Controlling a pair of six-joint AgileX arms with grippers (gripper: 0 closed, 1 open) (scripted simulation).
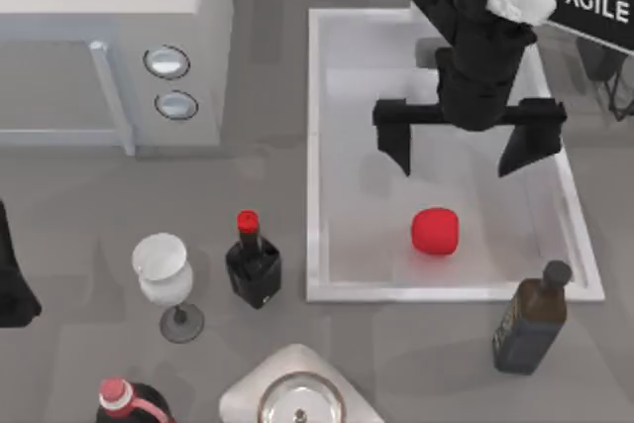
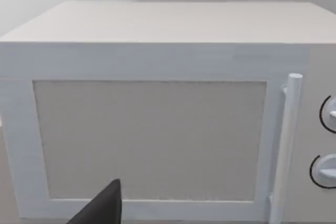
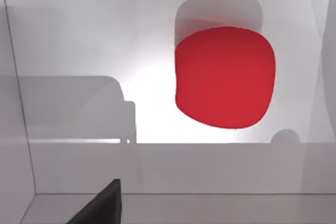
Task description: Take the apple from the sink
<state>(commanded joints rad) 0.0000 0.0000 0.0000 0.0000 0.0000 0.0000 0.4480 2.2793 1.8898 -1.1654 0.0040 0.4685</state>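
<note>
The right gripper (image 1: pixel 468 156) hung over the sink (image 1: pixel 315 146), its two black fingers spread wide apart and pointing down toward the basin floor, with nothing between them. The apple (image 1: pixel 435 231) lay on the pale bottom of the sink, toward the near wall, just below the open fingers and clear of them, not touched by either one. In the right wrist view the apple (image 3: pixel 224 77) sat alone on the white floor with its own shadow beside it, and a dark fingertip (image 3: pixel 102 205) poked in at the edge of the picture. The left arm (image 1: pixel 12 274) was parked at the table's left edge; I could not tell how its fingers stood. Its wrist camera faced the white microwave (image 2: pixel 157 114), door shut, handle upright and two round knobs at one side. That microwave (image 1: pixel 109 37) stood at the table's far left. On the grey table stood a dark bottle with a red cap (image 1: pixel 253 263) to the left of the sink, a wine glass (image 1: pixel 166 279) just to its left, and a brown bottle (image 1: pixel 532 319) near the sink's right front corner.
</note>
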